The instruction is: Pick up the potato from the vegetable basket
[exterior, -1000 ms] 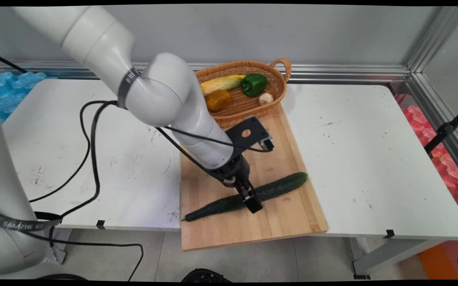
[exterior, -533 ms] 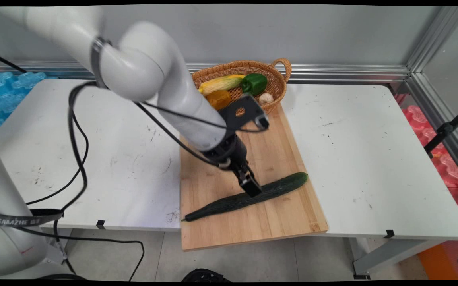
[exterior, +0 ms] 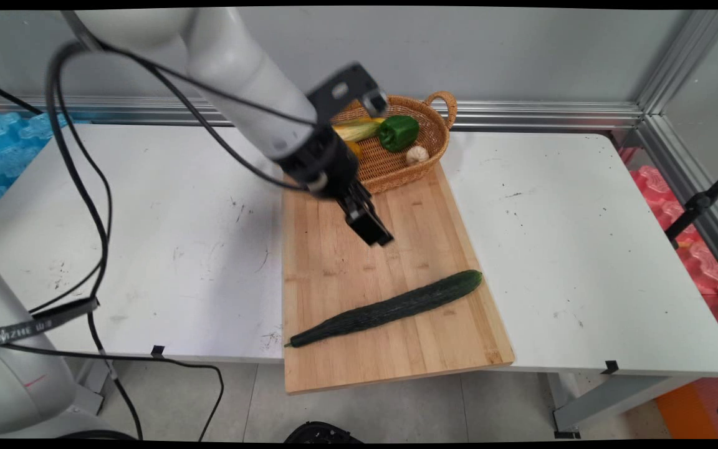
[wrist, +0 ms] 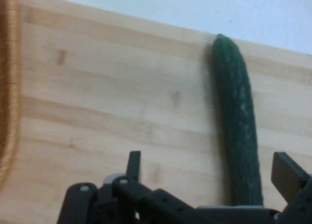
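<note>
your gripper (exterior: 374,234) hangs above the middle of the wooden cutting board (exterior: 334,262), nothing between its fingers. in the hand view the two fingertips (wrist: 134,164) stand well apart at the bottom edge, so read them as spread wide and empty.

the cucumber (exterior: 387,308) lies flat on the board's near half, slanting from the near left corner up toward the right edge, apart from the gripper. in the hand view it runs lengthwise up the right side, just inside the right-hand fingertip.

behind the board, touching its far edge, sits the wicker basket (exterior: 440,134) with a corn cob (exterior: 353,130), a green pepper (exterior: 399,132) and a garlic bulb (exterior: 417,154); a yellow-orange item there is mostly hidden by the arm.

if you work near the cucumber, my judgement is to keep the fingers crossing its long axis, centre over its thick middle, and descend straight; it is round and may roll on the smooth wood. mind the basket rim close behind the wrist.
</note>
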Controlling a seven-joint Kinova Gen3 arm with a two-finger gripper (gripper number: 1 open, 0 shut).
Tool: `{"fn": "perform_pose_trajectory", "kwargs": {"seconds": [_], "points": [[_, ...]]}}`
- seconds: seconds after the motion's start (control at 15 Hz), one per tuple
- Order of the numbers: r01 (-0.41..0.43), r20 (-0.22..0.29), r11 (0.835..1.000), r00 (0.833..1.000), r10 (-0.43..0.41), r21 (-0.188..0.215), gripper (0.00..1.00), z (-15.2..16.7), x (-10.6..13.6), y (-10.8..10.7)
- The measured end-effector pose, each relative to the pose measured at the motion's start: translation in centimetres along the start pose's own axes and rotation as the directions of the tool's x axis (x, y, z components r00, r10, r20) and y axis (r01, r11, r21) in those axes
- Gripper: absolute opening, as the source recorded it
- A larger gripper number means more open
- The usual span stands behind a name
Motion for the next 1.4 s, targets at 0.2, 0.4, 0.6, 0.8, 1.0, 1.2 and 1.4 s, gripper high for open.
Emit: {"fn": "perform_pose_trajectory", "kwargs": {"seconds": [0.2, 0.4, 0.6, 0.8, 1.0, 1.2, 1.4], "points": [[-0.003, -0.01, 1.0, 1.0, 0.003, 0.02, 1.0, -3.1, 0.1, -2.6], [0.003, -0.017, 0.999, 1.0, -0.003, 0.042, 1.0, -5.6, 0.0, -5.0], [0.011, -0.022, 0.998, 1.0, -0.009, 0.068, 1.0, -7.6, -0.1, -7.3], [0.023, -0.02, 0.994, 1.0, -0.022, 0.105, 1.0, -9.2, -0.2, -10.1], [0.045, -0.016, 0.989, 0.999, -0.043, 0.144, 1.0, -9.6, -0.2, -12.8], [0.073, -0.016, 0.982, 0.997, -0.071, 0.176, 1.0, -8.8, 0.0, -15.0], [0.088, -0.022, 0.977, 0.996, -0.085, 0.194, 1.0, -7.1, 0.5, -16.7]]}}
